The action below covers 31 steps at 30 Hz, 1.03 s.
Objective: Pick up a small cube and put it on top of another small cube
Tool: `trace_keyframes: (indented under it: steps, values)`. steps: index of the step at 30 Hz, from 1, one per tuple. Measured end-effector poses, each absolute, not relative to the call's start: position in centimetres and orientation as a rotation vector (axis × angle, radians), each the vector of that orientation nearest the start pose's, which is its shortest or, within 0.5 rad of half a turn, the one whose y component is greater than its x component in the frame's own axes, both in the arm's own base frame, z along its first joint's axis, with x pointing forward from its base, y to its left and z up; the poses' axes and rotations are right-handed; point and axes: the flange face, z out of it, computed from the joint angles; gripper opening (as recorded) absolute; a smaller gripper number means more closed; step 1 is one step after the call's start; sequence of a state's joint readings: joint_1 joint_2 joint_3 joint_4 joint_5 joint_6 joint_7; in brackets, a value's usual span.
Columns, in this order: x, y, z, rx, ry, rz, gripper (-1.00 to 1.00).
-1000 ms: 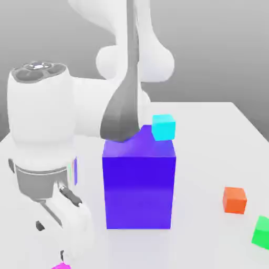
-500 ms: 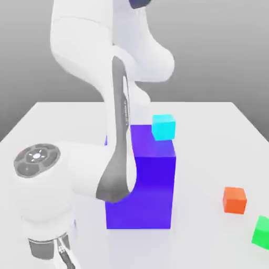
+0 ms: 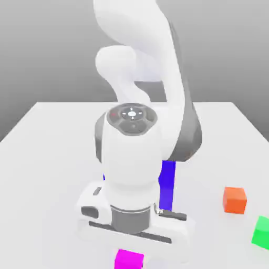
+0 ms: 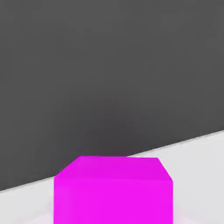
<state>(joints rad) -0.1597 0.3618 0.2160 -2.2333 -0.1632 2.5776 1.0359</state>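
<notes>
You see the white arm [image 3: 142, 131] in the middle of the exterior view, with its hand low in the lower middle of the frame. Directly under the hand, at the bottom edge, the small magenta cube [image 3: 129, 259] is held in the jaws above the white tabletop [image 3: 42, 157]. In the hand view the same cube [image 4: 113, 190] lies at the lower middle of the frame, with pale tabletop [image 4: 201, 175] beside it and a dark grey background above.

The jaws are closed narrow, and they sit right at the magenta cube; you cannot make out the contact itself behind the hand.

Behind the arm, a strip of the tall blue block [image 3: 167, 184] shows just right of centre. At the lower right of the exterior view stand a small orange cube [image 3: 234, 200] and, nearer the edge, a small green cube [image 3: 261, 231], apart from each other.
</notes>
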Motion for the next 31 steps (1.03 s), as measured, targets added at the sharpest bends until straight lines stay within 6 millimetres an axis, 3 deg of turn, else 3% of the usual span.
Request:
trace_keyframes:
  steps: [6,12,23,27,28,31]
  values:
    - [52.8,11.4,21.9,-3.070,0.727,-0.001,-1.00]
    - [50.0,18.9,22.7,-3.150,0.120,0.000,-1.00]
    - [42.2,30.9,24.2,-2.985,-0.980,0.002,-1.00]
    - [41.6,31.9,19.7,-2.954,-1.067,0.002,-1.00]
    - [41.5,31.9,18.6,-2.954,-1.069,0.001,1.00]
    - [41.5,31.9,18.6,-2.954,-1.069,0.002,1.00]
